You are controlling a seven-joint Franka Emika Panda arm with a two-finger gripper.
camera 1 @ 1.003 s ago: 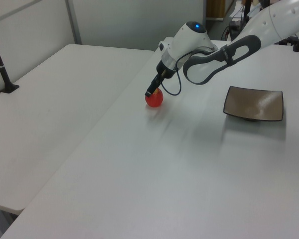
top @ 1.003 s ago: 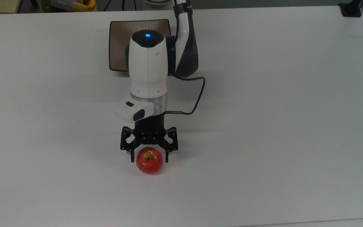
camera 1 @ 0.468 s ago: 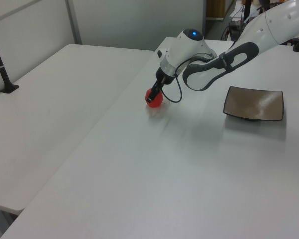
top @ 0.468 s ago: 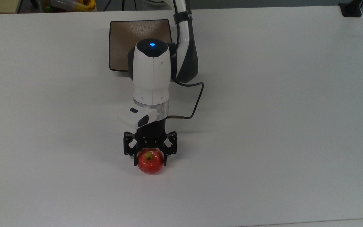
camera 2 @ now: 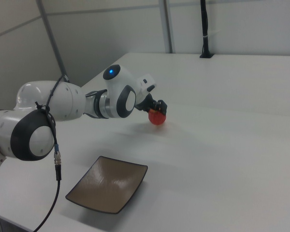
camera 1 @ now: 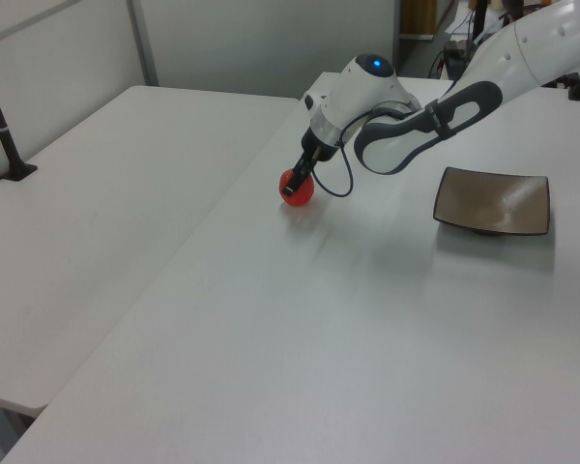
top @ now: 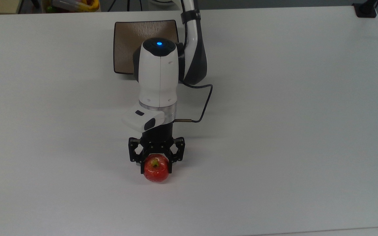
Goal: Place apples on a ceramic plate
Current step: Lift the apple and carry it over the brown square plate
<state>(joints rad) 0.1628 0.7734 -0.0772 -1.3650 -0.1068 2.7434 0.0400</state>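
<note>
The small red apple [top: 156, 173] rests on the white table near the top view's front centre. My gripper [top: 156, 169] reaches down over it, and the black fingers [top: 141, 166] press against both of its sides. The left view has the apple [camera 1: 296, 189] at the gripper [camera 1: 293, 188] tip, and the right view has the apple [camera 2: 157, 118] just under the gripper [camera 2: 159, 110]. The brown square ceramic plate [top: 126, 42] lies at the back of the table, partly hidden by my arm. It lies bare in the left view [camera 1: 493, 201] and in the right view [camera 2: 108, 183].
A black cable [top: 206, 101] loops off the wrist toward the top view's right. A black clamp [top: 365, 9] sits at the table's far right corner. A second table [camera 1: 97, 193] adjoins on the left view's left, with a black post [camera 1: 2, 126] on it.
The fingers have closed in from a wider spread onto the apple's sides. The wrist has shifted slightly toward the apple, and the apple has barely moved.
</note>
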